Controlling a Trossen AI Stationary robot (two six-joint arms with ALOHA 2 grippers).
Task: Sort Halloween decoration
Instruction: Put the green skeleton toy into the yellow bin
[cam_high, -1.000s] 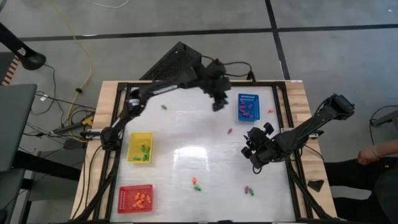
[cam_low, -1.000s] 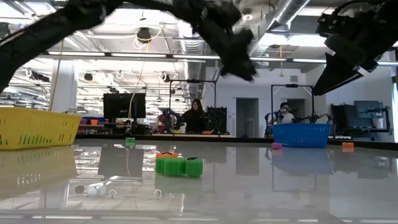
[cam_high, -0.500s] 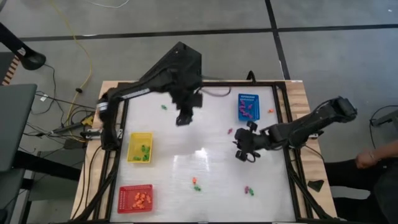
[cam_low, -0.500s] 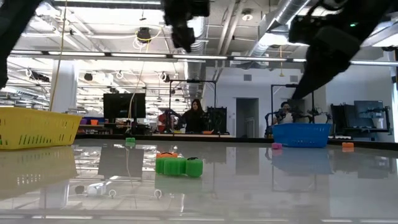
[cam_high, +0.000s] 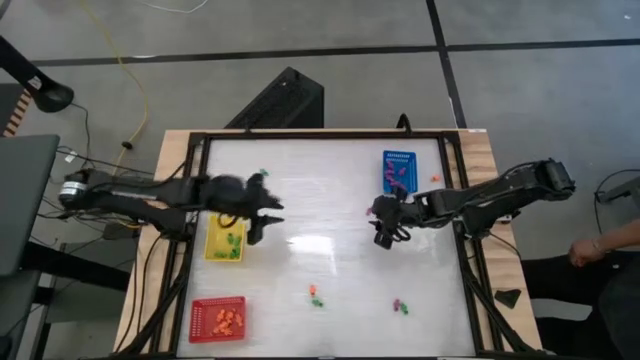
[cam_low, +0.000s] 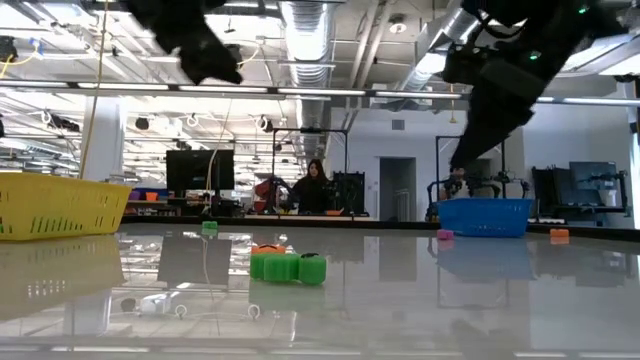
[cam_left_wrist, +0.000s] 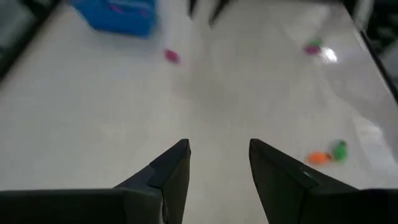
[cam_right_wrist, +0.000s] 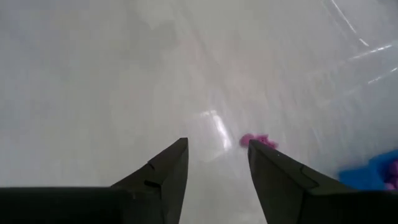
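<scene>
My left gripper (cam_high: 262, 212) has swung back from the blue tray (cam_high: 398, 172) to beside the yellow tray (cam_high: 224, 238), jaws apart and empty. My right gripper (cam_right_wrist: 216, 163) moved closer to a purple piece (cam_right_wrist: 259, 141), now just ahead of its parted, empty jaws.

Yellow tray (cam_high: 223, 238), red tray (cam_high: 217, 318), blue tray (cam_high: 398, 171); purple piece (cam_right_wrist: 260, 141).

no readable text, labels or numbers anywhere.
</scene>
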